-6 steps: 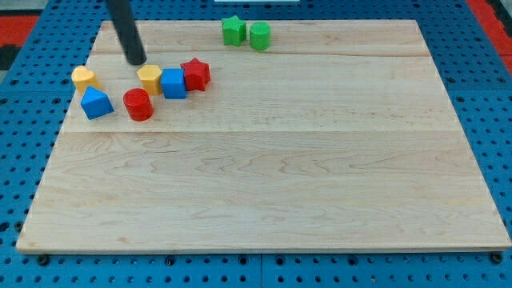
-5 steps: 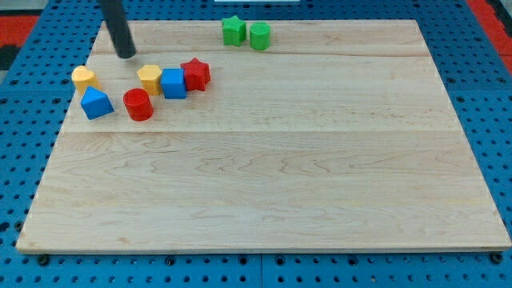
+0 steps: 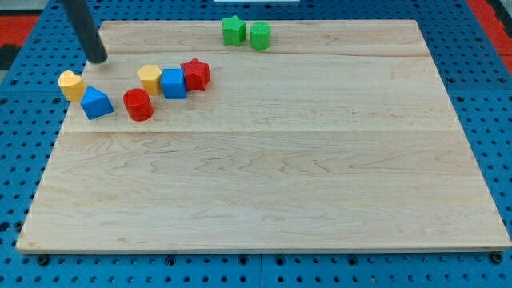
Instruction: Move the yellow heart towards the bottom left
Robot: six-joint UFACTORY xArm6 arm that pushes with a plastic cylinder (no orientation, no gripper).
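The yellow heart [image 3: 71, 84] lies at the board's left edge, near the view's top left. My tip [image 3: 98, 59] stands just above and to the right of it, a small gap apart. A blue block with a pointed top [image 3: 96, 103] sits right below and to the right of the heart, touching or almost touching it. A second yellow block [image 3: 149, 78], many-sided, lies further right.
A red cylinder [image 3: 138, 105] lies right of the pointed blue block. A blue cube [image 3: 173, 83] and a red star [image 3: 194, 74] stand in a row with the second yellow block. Two green blocks [image 3: 234, 30] [image 3: 259, 36] sit at the top edge of the wooden board [image 3: 264, 176].
My tip has moved left along the top of the board. The yellow heart has shifted left and slightly down, towards the board's edge. The other blocks have not moved.
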